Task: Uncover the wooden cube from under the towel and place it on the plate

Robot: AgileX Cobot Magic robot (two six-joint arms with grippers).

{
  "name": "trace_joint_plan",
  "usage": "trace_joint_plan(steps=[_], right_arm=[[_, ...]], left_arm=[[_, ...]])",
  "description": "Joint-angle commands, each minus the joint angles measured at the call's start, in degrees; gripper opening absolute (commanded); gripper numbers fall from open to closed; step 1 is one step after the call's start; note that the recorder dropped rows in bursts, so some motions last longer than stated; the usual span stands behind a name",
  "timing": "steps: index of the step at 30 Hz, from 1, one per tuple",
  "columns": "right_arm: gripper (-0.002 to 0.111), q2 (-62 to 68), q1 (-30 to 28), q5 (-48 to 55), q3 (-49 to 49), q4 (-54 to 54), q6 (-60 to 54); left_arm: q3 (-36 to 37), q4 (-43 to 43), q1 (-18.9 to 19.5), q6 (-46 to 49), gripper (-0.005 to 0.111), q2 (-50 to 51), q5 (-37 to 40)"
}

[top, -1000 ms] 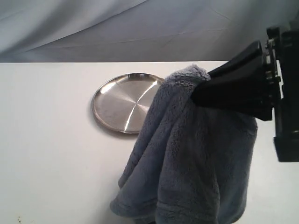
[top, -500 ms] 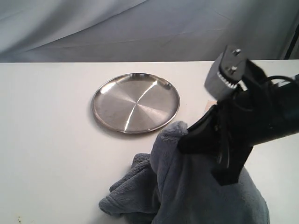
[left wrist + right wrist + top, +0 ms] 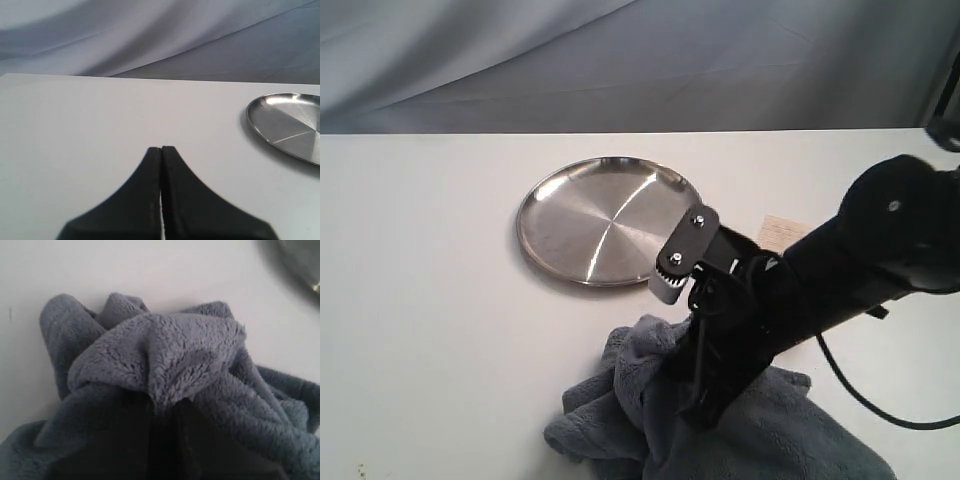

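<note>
The wooden cube [image 3: 782, 232] lies bare on the white table just right of the plate [image 3: 610, 222]; my right arm hides part of it. The blue-grey towel [image 3: 610, 405] is heaped at the table's front edge, in front of the plate. My right gripper [image 3: 698, 400] reaches down into the heap. In the right wrist view that gripper [image 3: 167, 407] is shut on a raised fold of the towel [image 3: 160, 350]. My left gripper [image 3: 161, 149] is shut with nothing in it, above bare table left of the plate [image 3: 292, 125]. It is out of the exterior view.
Grey cloth hangs as a backdrop [image 3: 620, 60] behind the table's far edge. White tabletop [image 3: 420, 300] stretches left of the plate and towel. The right arm's black body [image 3: 860, 250] crosses above the table's right side, over the cube's area.
The right gripper has come down and toward the front with the towel, from hanging high to heaped on the table. The cube has come into view beside the plate.
</note>
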Motion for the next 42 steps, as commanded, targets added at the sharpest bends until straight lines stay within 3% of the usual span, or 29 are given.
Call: trace_joint_plan(steps=[1, 7, 14, 16, 19, 24, 27, 42], right_arm=[[0.0, 6.81, 0.53, -0.18, 0.34, -0.21, 1.14], [0.0, 13.21, 0.53, -0.8, 0.22, -0.09, 1.14], [0.0, 12.02, 0.53, -1.82, 0.06, 3.89, -0.36], [0.005, 11.51, 0.53, -1.7, 0.06, 3.25, -2.71], [0.024, 11.02, 0.77, -1.36, 0.06, 3.25, -4.66], [0.082, 10.08, 1.91, -1.61, 0.06, 3.86, -6.67], [0.101, 9.01, 2.34, -1.17, 0.06, 3.69, -6.79], [0.104, -6.87, 2.45, 6.68, 0.06, 6.47, -6.6]], left_arm=[[0.24, -0.04, -0.36, -0.01, 0.0, -0.18, -0.42], [0.24, -0.04, -0.36, -0.01, 0.0, -0.18, -0.42], [0.24, -0.04, -0.36, -0.01, 0.0, -0.18, -0.42], [0.24, -0.04, -0.36, -0.01, 0.0, -0.18, -0.42], [0.24, -0.04, -0.36, -0.01, 0.0, -0.18, -0.42], [0.24, -0.04, -0.36, -0.01, 0.0, -0.18, -0.42], [0.24, -0.04, -0.36, -0.01, 0.0, -0.18, -0.42], [0.24, -0.04, -0.36, -0.01, 0.0, -0.18, -0.42]])
